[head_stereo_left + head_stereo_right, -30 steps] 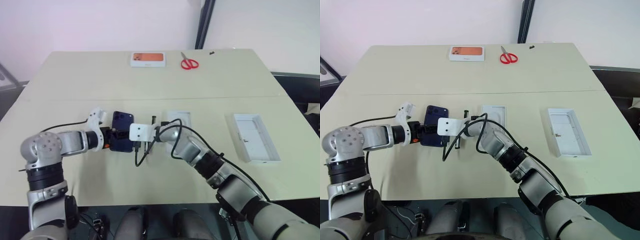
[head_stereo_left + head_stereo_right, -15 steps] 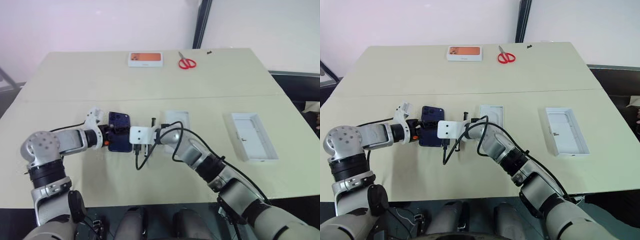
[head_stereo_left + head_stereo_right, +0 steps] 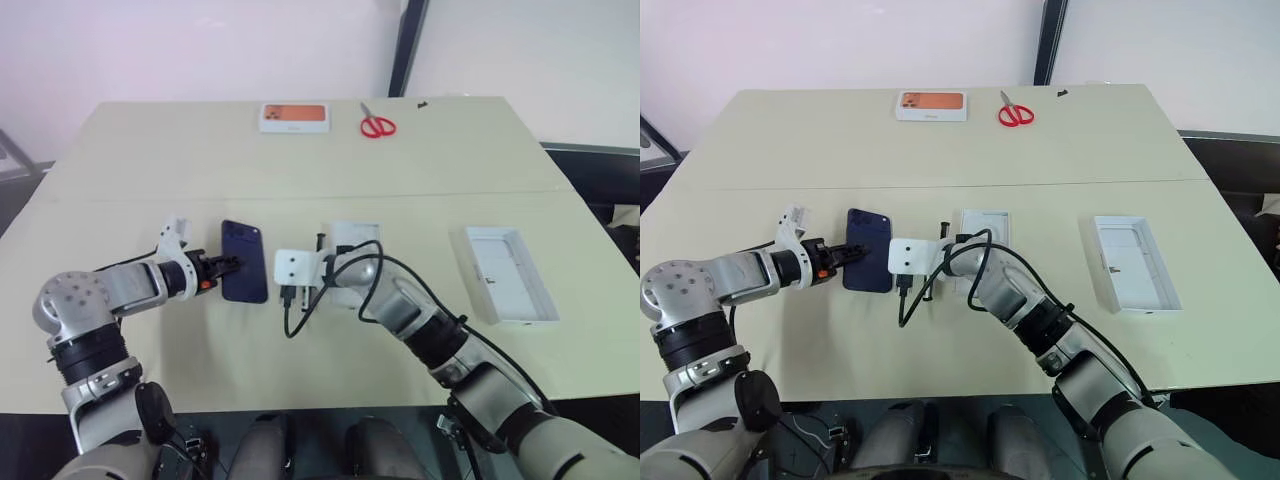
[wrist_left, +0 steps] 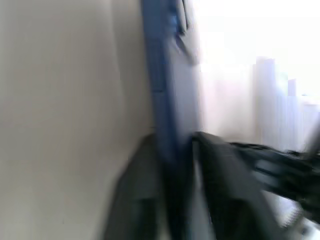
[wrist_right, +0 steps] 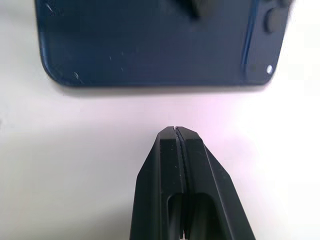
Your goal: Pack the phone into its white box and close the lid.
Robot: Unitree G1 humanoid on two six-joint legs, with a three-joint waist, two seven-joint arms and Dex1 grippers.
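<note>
Pickup step: the left gripper (image 3: 847,253) pinches the phone (image 3: 868,263) by its edge; the right gripper (image 5: 178,135), clamped on nothing, waits beside. Next, carry it to the white box (image 3: 984,240).

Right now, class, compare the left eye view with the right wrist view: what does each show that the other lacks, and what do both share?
Left eye view alone: the scissors, the white box with an orange picture, the white box beside the right arm, and the lid lying inside-up. Right wrist view alone: a close look at the right gripper, its jaws pressed shut with nothing between them. Both: the phone on the table, with the left gripper closed on its edge.
</note>
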